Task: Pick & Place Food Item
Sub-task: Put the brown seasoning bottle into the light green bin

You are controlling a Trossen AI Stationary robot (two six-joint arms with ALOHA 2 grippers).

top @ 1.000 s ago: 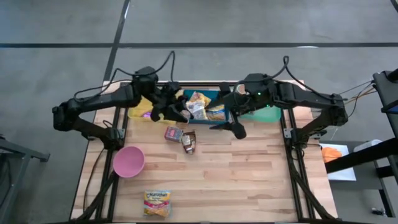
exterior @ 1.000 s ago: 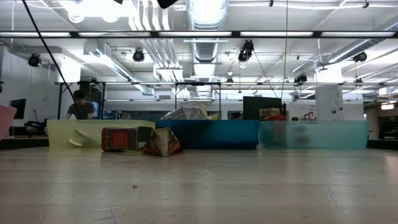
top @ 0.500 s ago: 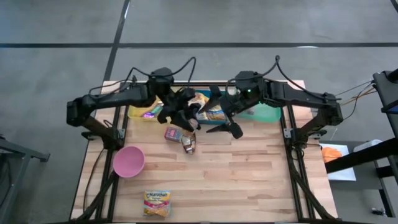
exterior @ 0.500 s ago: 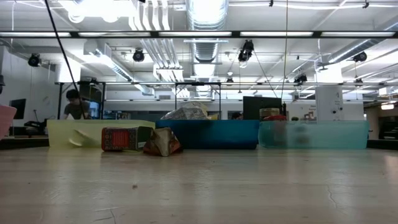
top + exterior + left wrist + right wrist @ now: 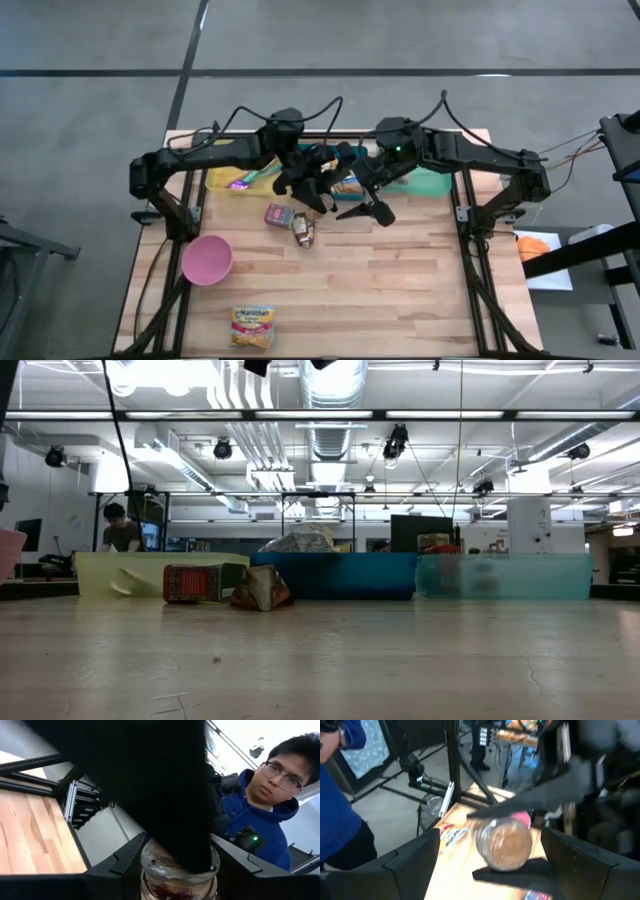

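A glass jar (image 5: pixel 177 876) with brown contents hangs in the air over the middle of the table, just in front of the blue bin (image 5: pixel 352 181). My left gripper (image 5: pixel 316 190) reaches in level from the table's left and is shut on the jar. My right gripper (image 5: pixel 366 203) faces it from the right and is open. In the right wrist view the jar's round end (image 5: pixel 504 843) shows between my right gripper's two wide-spread fingers (image 5: pixel 415 856), apart from both. In the left wrist view the right arm's dark bulk (image 5: pixel 150 780) hides the jar's far end. My left gripper pinches the jar's glass side (image 5: pixel 150 875) between its two fingers (image 5: pixel 530 806), one on each side of the body. The fingers come level from the table's left and lie along the jar. The jar is lifted clear of the table, its free end toward the right gripper.
A yellow bin (image 5: pixel 234 178), the blue bin and a teal bin (image 5: pixel 428 184) line the far edge. A red packet (image 5: pixel 279 214) and a brown packet (image 5: pixel 303 229) lie below the grippers. A pink bowl (image 5: pixel 207 259) and a noodle packet (image 5: pixel 252 326) sit near left. A person (image 5: pixel 265 820) stands beyond the table.
My left gripper has carried the jar from over the yellow bin toward the table's right and a little nearer, up to the right gripper, turning its wrist on the way. My right gripper has stayed in place and turned slightly toward it.
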